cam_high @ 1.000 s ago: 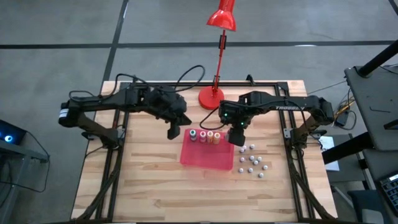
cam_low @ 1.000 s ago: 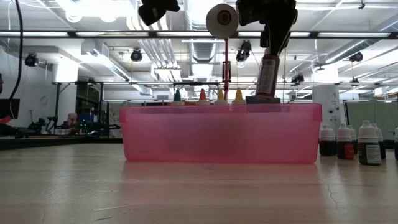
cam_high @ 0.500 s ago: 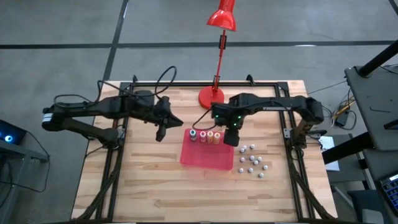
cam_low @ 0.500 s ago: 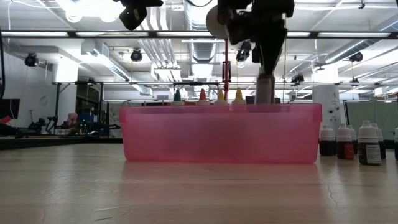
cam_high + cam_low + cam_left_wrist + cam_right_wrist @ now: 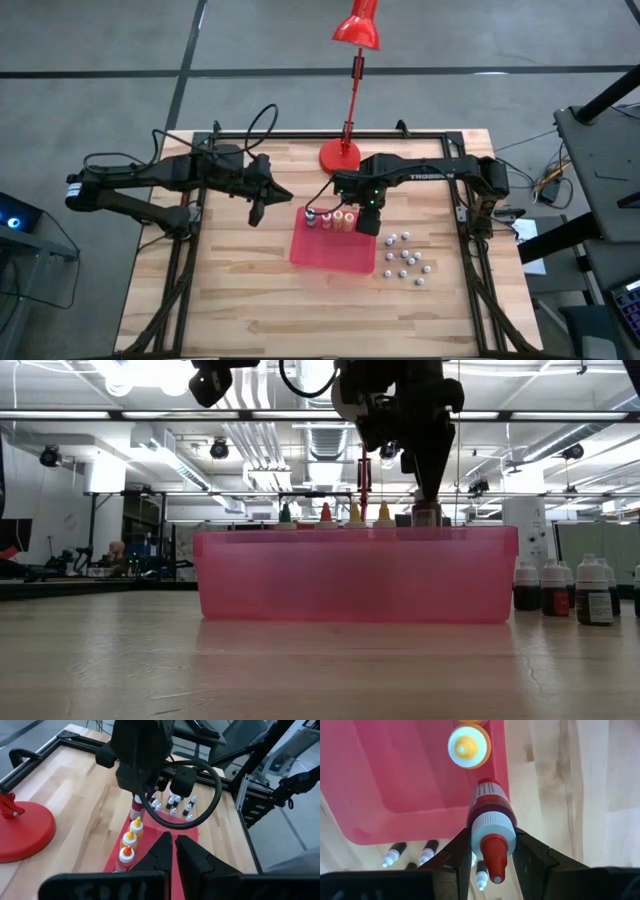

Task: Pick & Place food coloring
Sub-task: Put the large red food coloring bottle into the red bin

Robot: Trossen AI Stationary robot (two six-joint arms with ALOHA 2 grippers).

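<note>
Robotics lab: exposed ceiling ducts (image 5: 250,435), workbenches.

From here I see a pale wooden plank worktop (image 5: 250,290) on grey concrete floor (image 5: 100,40), a red desk lamp (image 5: 352,60), and bright ceiling strip lights (image 5: 560,370).

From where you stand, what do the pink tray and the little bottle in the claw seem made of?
Tray: likely translucent plastic, since light glows through its pink wall. Bottle held by the right gripper: probably glossy plastic, with a white collar, red cap and dark red contents. Table: pale wood planks with visible grain.
</note>
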